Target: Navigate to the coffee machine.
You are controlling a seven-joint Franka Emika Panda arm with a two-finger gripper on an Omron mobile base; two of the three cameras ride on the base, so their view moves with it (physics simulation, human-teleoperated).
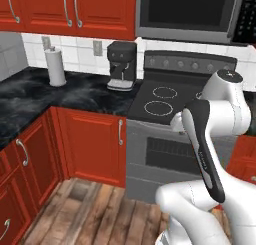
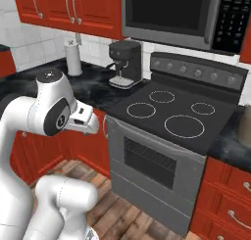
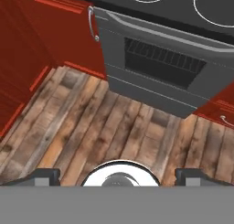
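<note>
Facing coffee machine (image 1: 122, 65) — beside stove (image 1: 167, 96).

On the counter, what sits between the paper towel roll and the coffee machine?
Nothing stands there: between the paper towel roll and the coffee machine runs bare dark countertop, seen in both base views. A wall outlet sits on the tiles behind.

From my remote station I see a white paper towel roll (image 1: 55, 65) standing upright on the black marbled counter (image 1: 30, 96), below red upper cabinets (image 1: 75, 9). A black stove (image 2: 171, 111) with four ringed burners sits under a microwave (image 2: 171, 13), its grey oven door (image 3: 155, 58) facing a wooden plank floor (image 3: 91, 136).
</note>
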